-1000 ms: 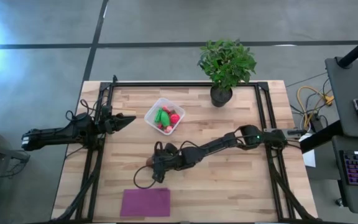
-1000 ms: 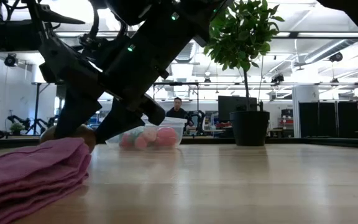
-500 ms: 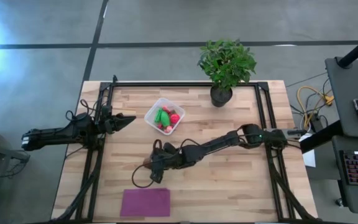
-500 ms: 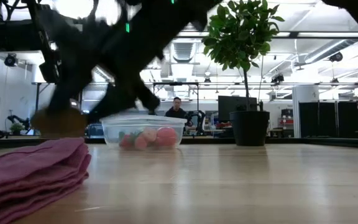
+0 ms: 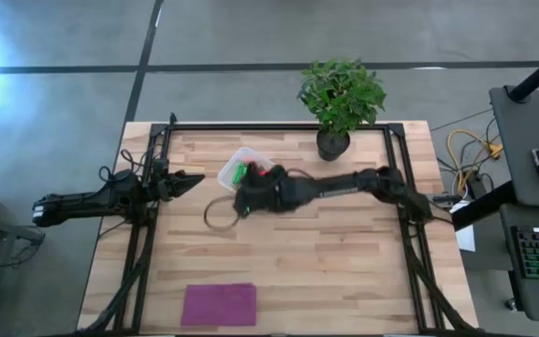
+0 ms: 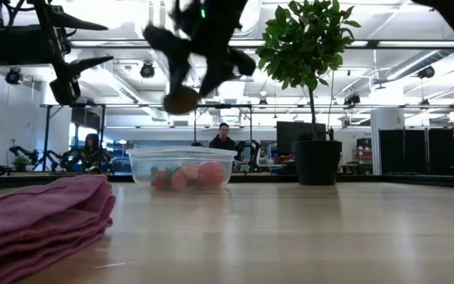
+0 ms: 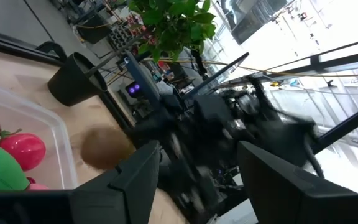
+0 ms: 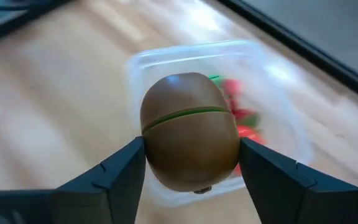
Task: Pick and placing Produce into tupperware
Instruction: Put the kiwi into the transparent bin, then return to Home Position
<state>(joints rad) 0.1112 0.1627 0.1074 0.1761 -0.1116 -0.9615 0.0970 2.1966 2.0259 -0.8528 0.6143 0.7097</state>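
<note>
The right arm is stretched long across the table from its right-side base, wrist raised off the surface, and the right gripper (image 8: 190, 163) has its two dark fingers (image 8: 114, 177) clamped on either side of a brown oval toy fruit with a green seam (image 8: 190, 130). Over on the left edge, the left arm waits raised, its left gripper (image 5: 190, 178) pointing inward with fingers parted.

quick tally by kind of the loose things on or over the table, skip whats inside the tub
clear tub: 1
brown oval: 1
potted plant: 1
purple cloth: 1
total: 4
</note>
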